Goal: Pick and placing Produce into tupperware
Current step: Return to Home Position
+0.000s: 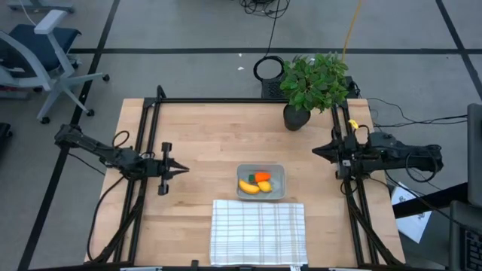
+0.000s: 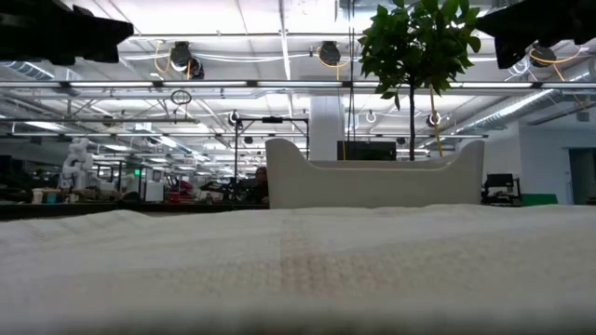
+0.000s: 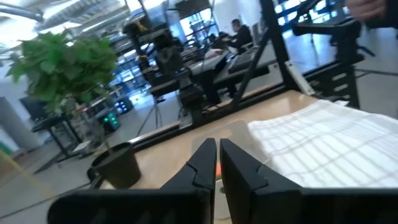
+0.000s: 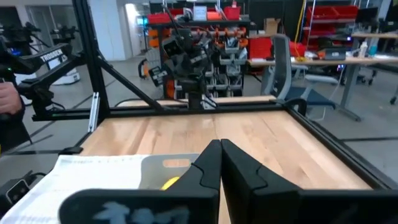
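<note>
You have the produce (image 1: 250, 187) lying in the tub (image 1: 279, 171), cloth (image 1: 258, 232) at its six o'clock. Left gripper (image 1: 185, 169) at its nine, right gripper (image 1: 315, 151) at two, both clenched on nothing.

Inventory on the desk (image 1: 211, 135):
- tupperware tub (image 1: 260, 166): 1
- toy produce pieces: 3, being one banana (image 1: 247, 186), one carrot (image 1: 262, 177) and one lemon (image 1: 264, 187)
- grid-lined cloth (image 1: 258, 231): 1
- potted plant (image 1: 315, 79): 1
- pincers: 2, being the left pincer (image 1: 183, 169) and the right pincer (image 1: 316, 151)
</note>
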Controlling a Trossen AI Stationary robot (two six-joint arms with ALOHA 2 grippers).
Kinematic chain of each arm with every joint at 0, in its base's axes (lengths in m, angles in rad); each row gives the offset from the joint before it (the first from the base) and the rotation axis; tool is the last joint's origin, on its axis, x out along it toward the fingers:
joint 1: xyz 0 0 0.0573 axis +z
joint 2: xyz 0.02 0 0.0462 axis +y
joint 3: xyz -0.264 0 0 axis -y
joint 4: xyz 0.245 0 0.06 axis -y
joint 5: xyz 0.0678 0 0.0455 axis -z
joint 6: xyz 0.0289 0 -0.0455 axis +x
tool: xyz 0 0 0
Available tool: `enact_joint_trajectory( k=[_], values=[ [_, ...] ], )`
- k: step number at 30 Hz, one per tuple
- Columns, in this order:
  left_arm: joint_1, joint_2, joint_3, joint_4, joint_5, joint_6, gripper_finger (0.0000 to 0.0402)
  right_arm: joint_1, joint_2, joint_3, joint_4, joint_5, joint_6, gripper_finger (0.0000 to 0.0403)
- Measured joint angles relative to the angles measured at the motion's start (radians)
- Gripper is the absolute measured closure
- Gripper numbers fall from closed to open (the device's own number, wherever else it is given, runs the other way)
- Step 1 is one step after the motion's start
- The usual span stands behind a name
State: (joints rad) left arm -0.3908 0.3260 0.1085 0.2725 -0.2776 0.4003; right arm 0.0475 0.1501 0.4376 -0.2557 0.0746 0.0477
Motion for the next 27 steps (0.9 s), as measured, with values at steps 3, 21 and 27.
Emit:
enact_joint_trajectory(
  k=[3,21,27],
  values=[
    [0.045,0.0,0.0,-0.021,0.02,-0.018,0.0376,0.0,0.0,-0.033,0.048,-0.001,-0.022,0.0403],
    [0.261,0.0,0.0,-0.13,0.229,-0.142,0.0376,0.0,-0.148,-0.064,-0.02,0.002,0.031,0.0403],
    [0.288,-0.017,0.0,-0.19,0.259,-0.159,0.0376,0.0,-0.146,-0.064,-0.039,0.036,0.062,0.0403]
  ],
)
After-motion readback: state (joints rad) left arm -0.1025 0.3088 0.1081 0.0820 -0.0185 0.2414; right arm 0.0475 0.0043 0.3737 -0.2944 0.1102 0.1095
